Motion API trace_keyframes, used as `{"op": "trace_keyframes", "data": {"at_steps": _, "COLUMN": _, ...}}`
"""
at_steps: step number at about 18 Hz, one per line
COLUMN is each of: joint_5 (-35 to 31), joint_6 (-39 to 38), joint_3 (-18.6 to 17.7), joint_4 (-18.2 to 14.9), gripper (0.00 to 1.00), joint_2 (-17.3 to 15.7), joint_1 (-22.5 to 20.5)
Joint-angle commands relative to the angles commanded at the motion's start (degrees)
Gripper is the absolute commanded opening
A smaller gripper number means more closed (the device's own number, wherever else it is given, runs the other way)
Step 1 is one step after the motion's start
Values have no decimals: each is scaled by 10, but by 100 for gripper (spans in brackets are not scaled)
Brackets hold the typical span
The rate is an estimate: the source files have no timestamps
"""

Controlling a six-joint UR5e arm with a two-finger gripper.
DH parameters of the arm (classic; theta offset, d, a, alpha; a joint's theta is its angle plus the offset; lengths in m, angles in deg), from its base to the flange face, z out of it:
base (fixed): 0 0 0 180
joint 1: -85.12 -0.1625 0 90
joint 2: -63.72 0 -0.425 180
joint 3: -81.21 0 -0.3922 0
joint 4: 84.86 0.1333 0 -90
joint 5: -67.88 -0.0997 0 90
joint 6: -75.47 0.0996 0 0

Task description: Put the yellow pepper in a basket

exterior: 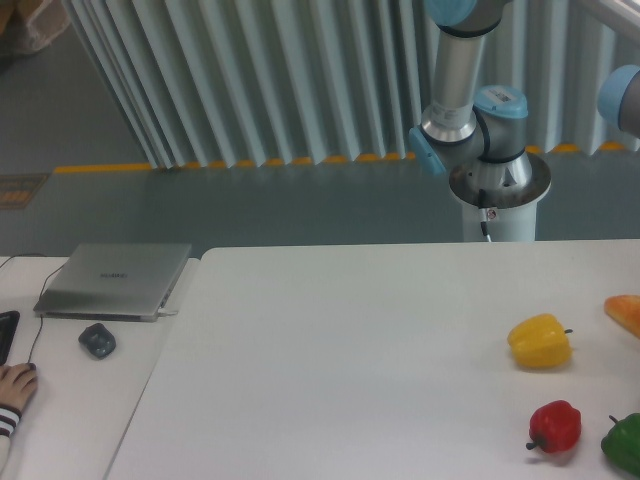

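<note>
Soft, even, cool light; faint shadows under peppers; slightly soft focus; no glare.

Your grey-and-blue jointed robot arm (470,110) rises from its base at the upper right of the frame, its gripper out of view.

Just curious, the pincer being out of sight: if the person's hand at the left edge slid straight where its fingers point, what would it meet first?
Probably the closed laptop, after passing just left of the small dark object. The hand angle is hard to judge.
</note>
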Motion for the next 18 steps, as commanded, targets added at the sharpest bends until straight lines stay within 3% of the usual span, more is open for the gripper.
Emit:
{"op": "trace_keyframes", "data": {"at_steps": 5, "joint_5": 6, "joint_6": -1, "joint_3": -2, "joint_4": 3, "gripper": 100, "joint_2": -11, "joint_1": 1}}
{"op": "trace_keyframes", "data": {"at_steps": 8, "joint_5": -43, "joint_6": -10, "joint_3": -12, "joint_4": 14, "gripper": 100, "joint_2": -11, "joint_1": 16}}
{"op": "trace_keyframes", "data": {"at_steps": 12, "joint_5": -42, "joint_6": -27, "joint_3": -17, "joint_4": 18, "gripper": 100, "joint_2": -14, "joint_1": 26}}
{"op": "trace_keyframes", "data": {"at_steps": 18, "joint_5": 67, "joint_6": -116, "joint_3": -20, "joint_4": 24, "gripper": 100, "joint_2": -8, "joint_1": 29}}
